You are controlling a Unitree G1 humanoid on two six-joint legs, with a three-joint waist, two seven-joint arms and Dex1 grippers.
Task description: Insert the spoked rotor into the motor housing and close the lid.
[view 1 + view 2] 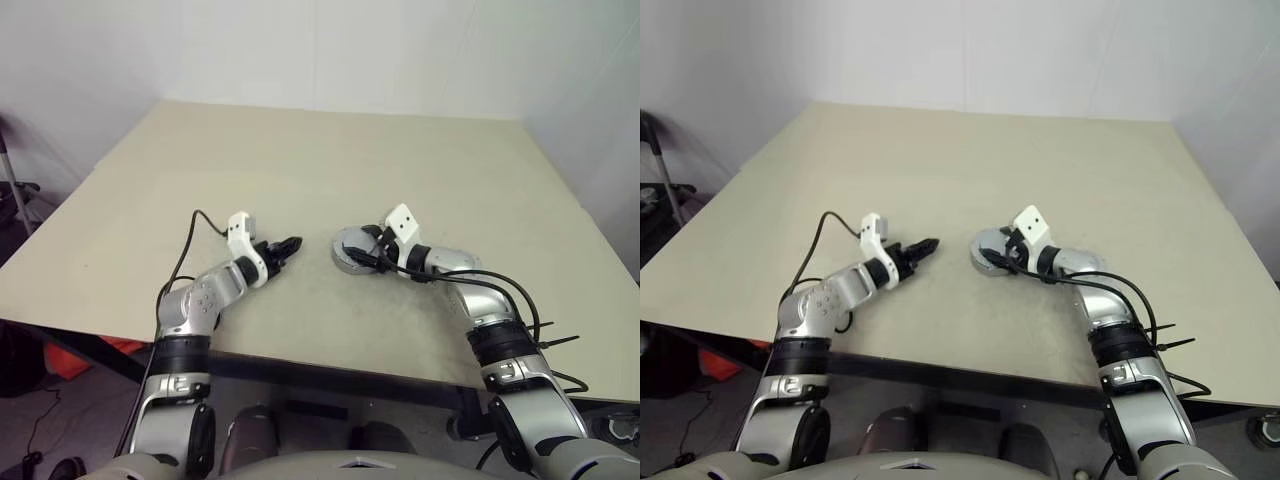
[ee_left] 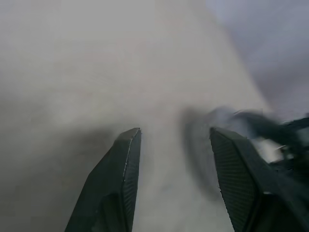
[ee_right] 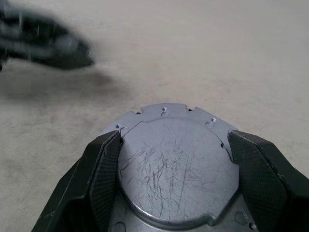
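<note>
Where the right gripper (image 3: 171, 183) closes in, its two black ribbed fingers (image 3: 104, 181) stand wide and press against opposite sides of a round grey metal unit (image 3: 176, 169), clamped on it. That unit is flat-topped and scuffed with fine scratches; a raised round face sits on a slightly wider base with small notches and screw holes along its rim, and it looks like the lid seated on the housing, though no windings or rotor can be made out. It rests on the table (image 1: 300, 160), a little right of the middle of the near half. The left gripper (image 1: 290, 244) hangs just above the tabletop a short way left of the unit, its tapered, cross-hatched fingers (image 2: 123, 179) apart with nothing between them, tips aimed toward the unit. Both forearms are silver with black cables and a white bracket at each wrist; they angle inward from the near edge so the two grippers face each other across a small gap. The tabletop is matte beige, faintly mottled, and bare beyond the arms out to the far edge at the white wall and out to both side edges.
</note>
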